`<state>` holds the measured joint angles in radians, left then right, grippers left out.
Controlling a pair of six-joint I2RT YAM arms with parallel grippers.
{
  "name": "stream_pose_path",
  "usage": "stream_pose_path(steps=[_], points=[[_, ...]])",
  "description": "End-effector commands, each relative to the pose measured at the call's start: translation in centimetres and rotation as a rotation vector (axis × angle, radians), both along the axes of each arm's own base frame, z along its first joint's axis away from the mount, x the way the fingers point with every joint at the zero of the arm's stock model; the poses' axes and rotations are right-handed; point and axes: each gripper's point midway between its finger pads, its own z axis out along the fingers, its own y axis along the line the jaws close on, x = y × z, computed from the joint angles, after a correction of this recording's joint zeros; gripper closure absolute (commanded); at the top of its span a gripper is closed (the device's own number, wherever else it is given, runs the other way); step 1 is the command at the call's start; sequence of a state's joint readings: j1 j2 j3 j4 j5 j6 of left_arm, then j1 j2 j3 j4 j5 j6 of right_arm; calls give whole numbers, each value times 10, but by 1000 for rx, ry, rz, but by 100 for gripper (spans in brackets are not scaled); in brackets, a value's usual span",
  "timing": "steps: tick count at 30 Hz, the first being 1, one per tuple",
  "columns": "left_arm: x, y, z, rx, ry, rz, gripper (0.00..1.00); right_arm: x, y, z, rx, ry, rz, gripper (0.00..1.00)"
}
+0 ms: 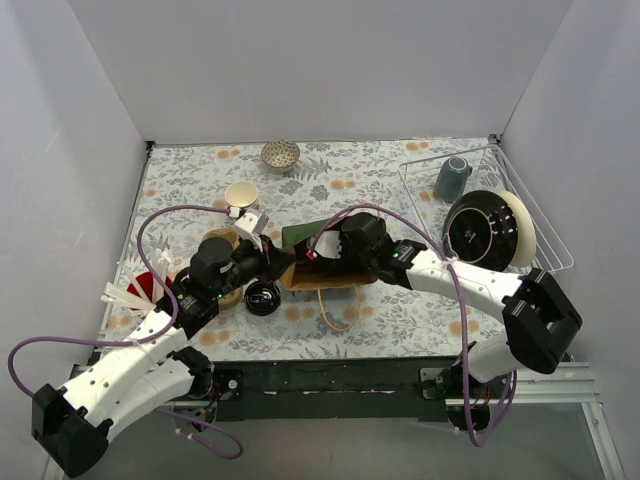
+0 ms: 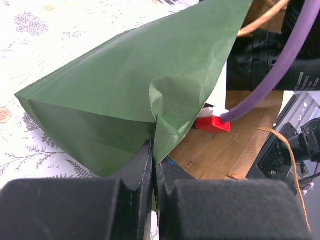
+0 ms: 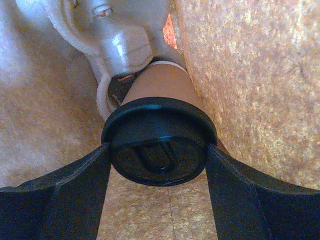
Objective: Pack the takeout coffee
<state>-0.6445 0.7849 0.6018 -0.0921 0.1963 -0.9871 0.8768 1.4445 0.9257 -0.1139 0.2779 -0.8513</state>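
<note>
Item: takeout coffee (image 3: 159, 132), pinched at its lid in my right claw (image 3: 158, 165), inside the green paper bag (image 2: 125, 95) whose edge my left claw (image 2: 153, 165) pinches; step: insertion; next, probably: set down, release.

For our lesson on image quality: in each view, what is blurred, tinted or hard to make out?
Left wrist: the left gripper is a dark blur, the green bag sharp. Right wrist: orange-brown tint inside the bag, glare on a pale shape. Top external: evenly lit, sharp.

The left gripper (image 2: 153, 172) pinches a fold of the green paper bag (image 2: 125, 95) above the floral tabletop (image 2: 45, 45).
</note>
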Motion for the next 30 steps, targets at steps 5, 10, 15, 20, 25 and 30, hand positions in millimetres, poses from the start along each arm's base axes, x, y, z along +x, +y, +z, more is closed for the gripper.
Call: stream_pose_path(steps=[5, 10, 15, 20, 25, 30], points=[[1, 6, -13, 60, -5, 11, 100, -9, -15, 13, -39, 110, -31, 62], [15, 14, -15, 101, -98, 60, 100, -16, -26, 24, -76, 136, -41, 63], [31, 12, -14, 110, -140, 96, 100, -19, -25, 37, -51, 126, -43, 65], [44, 8, -3, 116, -194, 114, 100, -8, -23, 55, -18, 38, -94, 65], [44, 4, 5, 101, -212, 104, 100, -3, -16, 61, 55, 14, -129, 64], [39, 1, 15, 107, -217, 71, 100, -5, -15, 51, 48, 49, -134, 64]])
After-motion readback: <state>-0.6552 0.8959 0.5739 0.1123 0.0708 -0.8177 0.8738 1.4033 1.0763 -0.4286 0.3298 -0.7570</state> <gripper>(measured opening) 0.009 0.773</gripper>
